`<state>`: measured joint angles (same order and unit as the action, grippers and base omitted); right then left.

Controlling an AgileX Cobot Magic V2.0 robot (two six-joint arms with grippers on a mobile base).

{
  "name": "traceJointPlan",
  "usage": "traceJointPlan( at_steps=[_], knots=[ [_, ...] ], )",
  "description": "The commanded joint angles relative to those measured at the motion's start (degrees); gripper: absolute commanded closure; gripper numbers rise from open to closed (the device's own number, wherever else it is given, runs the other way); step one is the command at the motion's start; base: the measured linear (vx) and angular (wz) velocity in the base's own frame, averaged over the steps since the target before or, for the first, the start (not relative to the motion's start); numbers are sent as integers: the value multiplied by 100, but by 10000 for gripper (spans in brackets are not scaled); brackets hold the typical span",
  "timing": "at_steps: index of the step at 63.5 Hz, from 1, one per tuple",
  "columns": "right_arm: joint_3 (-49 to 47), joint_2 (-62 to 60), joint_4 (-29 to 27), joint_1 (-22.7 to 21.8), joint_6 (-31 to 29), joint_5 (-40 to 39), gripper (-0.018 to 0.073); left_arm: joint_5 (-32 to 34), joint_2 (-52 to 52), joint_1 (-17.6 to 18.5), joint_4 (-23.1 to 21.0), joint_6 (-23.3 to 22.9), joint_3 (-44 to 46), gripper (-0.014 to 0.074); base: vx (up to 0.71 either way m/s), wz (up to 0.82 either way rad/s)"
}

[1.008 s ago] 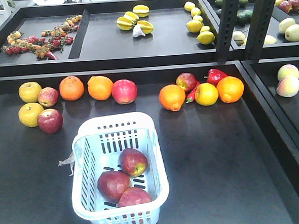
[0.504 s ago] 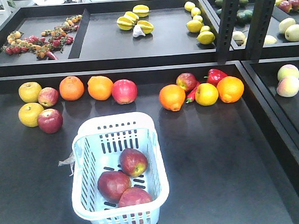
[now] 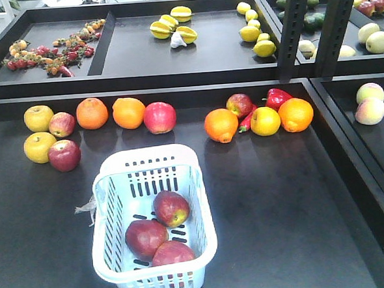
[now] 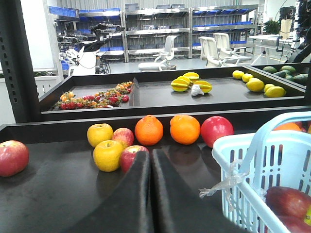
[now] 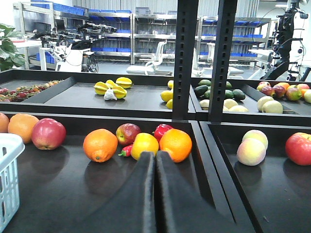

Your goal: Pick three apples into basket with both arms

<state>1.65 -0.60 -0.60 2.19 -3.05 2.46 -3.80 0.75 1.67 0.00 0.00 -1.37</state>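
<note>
Nothing has moved since the earlier front frames: basket, fruit and shelving lie exactly as they did, and no arm enters the front view. Largest first, the black table (image 3: 300,202) runs wide and bare to the right of the basket and in a narrower strip to its left, so there is open room on both sides; its back is closed by a raised black ledge (image 3: 175,80) with fruit lined up along it, and a divider wall (image 3: 349,154) bounds it on the right. The basket (image 3: 110,188) sits near the front edge, left of centre, handle folded back, with a scrap of clear film at its left rim. Inside lie the three apples (image 3: 171,208), two touching at the near end and one just behind, so by my judgement the picking is done and only withdrawal or holding clear is left. The other dark red apple (image 3: 64,155) beside the yellow ones on the left is outside and looks like a spare. The left gripper (image 4: 151,162) shows its two black fingers pressed together with nothing between them, held level above table height, short of the front view's near edge. The right gripper (image 5: 155,162) is likewise closed and empty, pointing at the orange (image 5: 176,144) and its neighbours, well clear of the basket.
</note>
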Motion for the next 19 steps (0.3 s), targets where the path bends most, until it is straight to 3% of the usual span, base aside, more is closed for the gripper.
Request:
traceJointPlan(
  at_steps=[1,19],
  knots=[
    [86,-63,60,-39,-6,-401,568,417,78,-1,0,-75,-134,603,0,0],
    [86,-63,60,-39,-6,-401,568,417,78,-1,0,-75,-134,603,0,0]
  ],
)
